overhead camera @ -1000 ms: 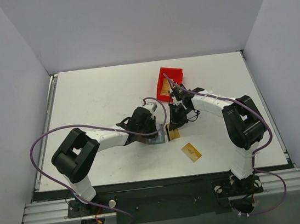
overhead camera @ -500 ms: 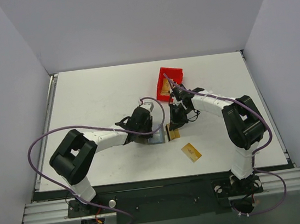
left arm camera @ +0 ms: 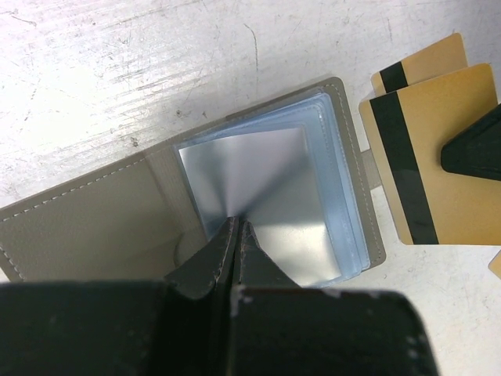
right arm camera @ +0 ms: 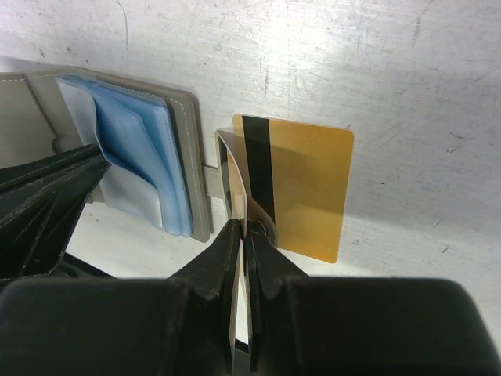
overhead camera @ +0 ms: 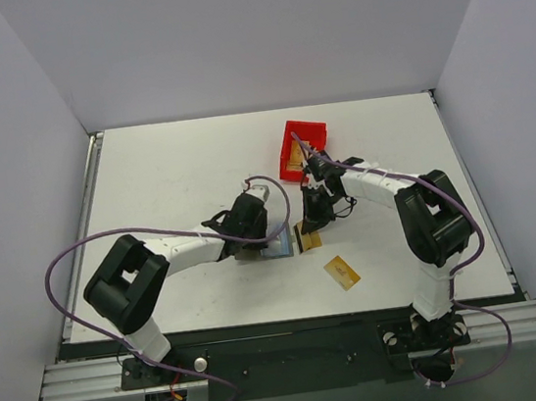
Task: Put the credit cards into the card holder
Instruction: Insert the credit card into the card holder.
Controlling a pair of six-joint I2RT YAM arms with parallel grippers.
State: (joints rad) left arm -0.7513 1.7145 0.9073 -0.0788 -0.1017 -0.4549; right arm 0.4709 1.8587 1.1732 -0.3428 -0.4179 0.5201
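Note:
The grey card holder (left arm camera: 94, 227) lies open on the table, its bluish clear sleeves (left arm camera: 344, 180) fanned out. My left gripper (left arm camera: 237, 225) is shut on the top clear sleeve and lifts it. Just right of the holder, my right gripper (right arm camera: 244, 227) is shut on a gold credit card (right arm camera: 227, 172) with a black stripe, held on edge and tilted. A second striped card (right arm camera: 309, 188) lies flat on the table beneath it. A third card (overhead camera: 342, 272) lies alone nearer the front. In the top view the two grippers (overhead camera: 257, 244) (overhead camera: 308, 225) flank the holder (overhead camera: 280, 250).
A small red plastic bin (overhead camera: 303, 148) stands just behind the right gripper, with something tan inside. The white table (overhead camera: 166, 174) is walled on three sides. Purple cables loop over both arms.
The left arm has shifted slightly left and back, with its grip on the sleeve kept. The right gripper and its card have hardly moved.

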